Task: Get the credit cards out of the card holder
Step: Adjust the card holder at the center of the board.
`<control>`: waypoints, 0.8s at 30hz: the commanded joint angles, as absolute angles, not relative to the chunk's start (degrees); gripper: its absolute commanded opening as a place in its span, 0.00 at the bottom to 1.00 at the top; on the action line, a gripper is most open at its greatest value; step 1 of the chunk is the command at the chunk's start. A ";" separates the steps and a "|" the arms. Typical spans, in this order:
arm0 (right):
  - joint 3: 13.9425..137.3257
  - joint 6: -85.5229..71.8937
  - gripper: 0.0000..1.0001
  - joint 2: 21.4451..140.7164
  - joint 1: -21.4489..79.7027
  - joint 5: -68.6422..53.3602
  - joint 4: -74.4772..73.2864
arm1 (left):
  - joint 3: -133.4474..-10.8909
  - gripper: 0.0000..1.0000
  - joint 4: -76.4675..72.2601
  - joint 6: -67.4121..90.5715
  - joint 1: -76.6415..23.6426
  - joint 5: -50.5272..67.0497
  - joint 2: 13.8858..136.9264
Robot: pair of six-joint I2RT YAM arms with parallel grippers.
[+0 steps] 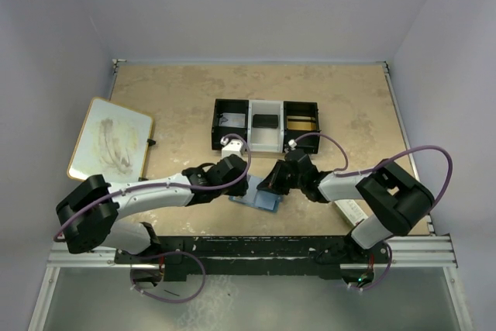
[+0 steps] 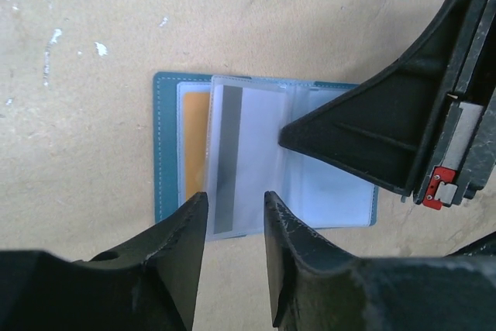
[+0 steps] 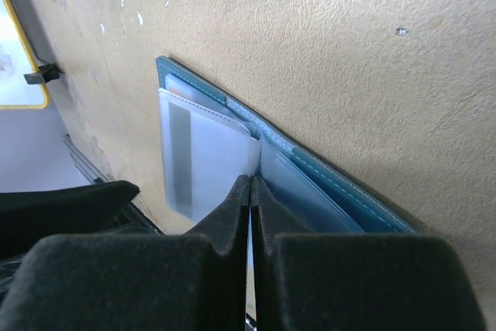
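The blue card holder (image 2: 164,153) lies open on the table (image 2: 310,21). The right gripper (image 3: 250,184), jaws closed, presses at its fold. The left gripper (image 2: 235,199) hovers, narrowly parted, at the pale card (image 2: 240,160). Next, I reckon: pinch its edge and slide it out.

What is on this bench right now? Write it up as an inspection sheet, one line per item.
Surface: beige table, scuffed, with pale specks.
Job's things: blue card holder lies open; gold card in an end pocket, grey-white card in a clear sleeve.
Clutter: black-and-white compartment tray behind the holder; yellow-framed board at the left.
Grippers: left gripper slightly open above the holder's left end; right gripper shut, tips at the holder's middle fold.
Cables: purple cables loop off both arms.
Surroundings: plain pale walls; metal rail along the near edge.
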State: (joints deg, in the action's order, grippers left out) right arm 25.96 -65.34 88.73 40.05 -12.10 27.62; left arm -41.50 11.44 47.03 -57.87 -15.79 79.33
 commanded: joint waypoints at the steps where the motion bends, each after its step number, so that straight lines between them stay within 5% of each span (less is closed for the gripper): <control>1: 25.47 -61.26 0.00 89.30 39.59 -9.27 20.70 | -41.24 0.35 12.19 48.78 -57.83 -20.41 76.61; 10: 23.17 -63.42 0.00 92.90 39.47 -10.77 25.21 | -39.42 0.42 10.91 51.98 -57.82 -18.80 77.32; 24: 22.55 -63.63 0.00 93.96 39.38 -11.77 26.67 | -36.38 0.40 2.53 54.68 -57.56 -11.57 79.28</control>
State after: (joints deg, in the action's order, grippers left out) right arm 24.47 -65.54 91.13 39.24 -15.35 33.56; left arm -36.64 7.35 53.30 -57.80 -13.39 79.31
